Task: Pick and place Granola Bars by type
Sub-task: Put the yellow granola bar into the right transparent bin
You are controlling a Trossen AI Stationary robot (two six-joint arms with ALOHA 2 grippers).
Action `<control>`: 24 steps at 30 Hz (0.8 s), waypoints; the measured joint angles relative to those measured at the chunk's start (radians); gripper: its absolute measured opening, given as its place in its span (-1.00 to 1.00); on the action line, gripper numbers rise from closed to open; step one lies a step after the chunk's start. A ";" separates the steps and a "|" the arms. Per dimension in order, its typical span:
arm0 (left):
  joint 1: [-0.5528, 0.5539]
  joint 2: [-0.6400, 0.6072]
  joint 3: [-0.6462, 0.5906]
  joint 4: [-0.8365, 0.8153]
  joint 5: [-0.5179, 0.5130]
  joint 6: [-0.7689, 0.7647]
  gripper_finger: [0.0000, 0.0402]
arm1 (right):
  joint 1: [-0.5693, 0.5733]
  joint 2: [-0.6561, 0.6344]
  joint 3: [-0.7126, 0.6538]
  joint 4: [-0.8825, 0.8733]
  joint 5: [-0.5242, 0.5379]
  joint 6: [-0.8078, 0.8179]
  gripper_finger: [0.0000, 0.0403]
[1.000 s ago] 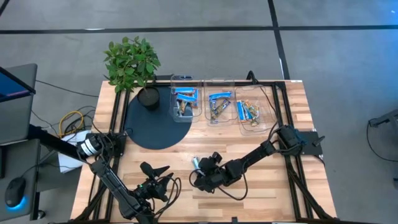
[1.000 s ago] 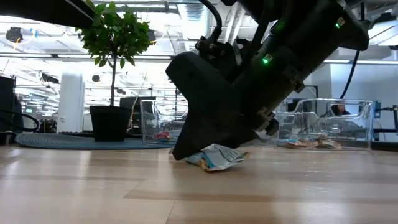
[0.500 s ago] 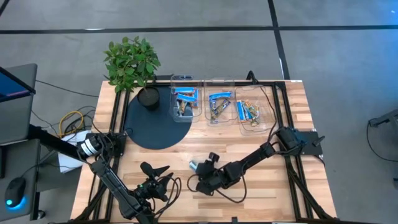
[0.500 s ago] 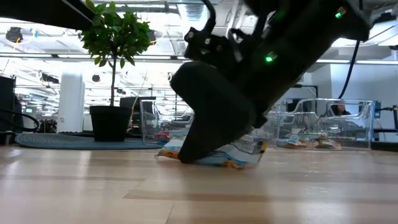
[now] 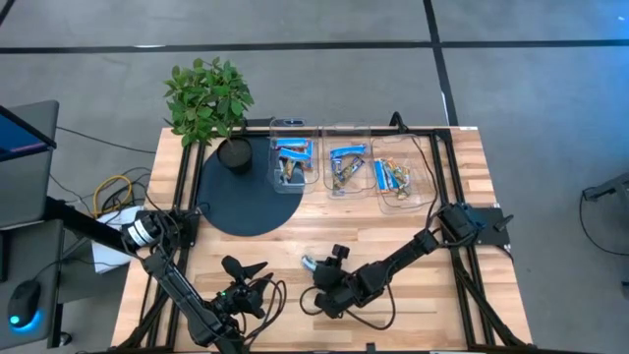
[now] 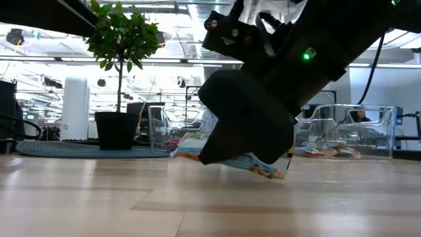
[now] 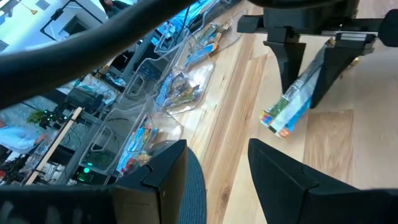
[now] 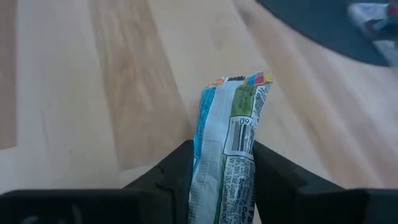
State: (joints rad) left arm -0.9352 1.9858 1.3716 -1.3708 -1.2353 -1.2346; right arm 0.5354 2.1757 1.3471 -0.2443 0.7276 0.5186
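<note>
My right gripper pinches a granola bar between both fingers, low over the wooden table. The wrapper is crinkled foil, silvery-white with a blue edge, a barcode panel and small coloured squares at its far end; that end sticks out ahead of my fingertips. In the low view the bar hangs tilted under the gripper, its lower tip just above the boards. The table is pale wood in long planks.

My right arm stretches low and nearly flat from its base at the table's right edge toward the near middle, wrist angled down. Well ahead of the gripper stand three clear plastic tubs in a row, each holding more bars in blue and brownish wrappers. Beside them lie a round dark mat and a potted plant.

My left gripper waits off to the side, near the front edge, fingers parted and holding nothing.
</note>
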 joint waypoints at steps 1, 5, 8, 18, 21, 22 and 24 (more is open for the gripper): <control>0.000 0.000 0.000 0.000 0.000 0.000 -0.17 | 0.000 0.000 0.009 -0.022 0.010 0.000 -0.37; 0.000 0.000 0.000 0.000 0.003 0.001 -0.17 | 0.000 -0.002 0.083 -0.168 0.055 0.015 -0.39; 0.000 0.000 0.000 0.000 0.008 0.001 -0.17 | 0.000 -0.002 0.152 -0.312 0.126 0.063 -0.39; 0.000 0.000 0.000 0.000 0.024 0.002 -0.17 | -0.024 -0.004 0.418 -1.062 0.231 0.386 -0.39; 0.000 0.000 0.000 0.000 0.026 0.001 -0.17 | -0.035 -0.005 0.440 -1.319 0.248 0.572 -0.38; 0.000 0.000 0.000 0.000 0.026 0.001 -0.17 | -0.041 -0.006 0.434 -1.339 0.247 0.620 -0.38; 0.000 0.000 0.000 0.002 0.033 0.001 -0.17 | -0.055 -0.035 0.389 -1.305 0.241 0.584 -0.38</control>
State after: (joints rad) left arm -0.9352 1.9858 1.3716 -1.3692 -1.2023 -1.2335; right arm 0.4803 2.1407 1.7364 -1.5493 0.9684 1.1023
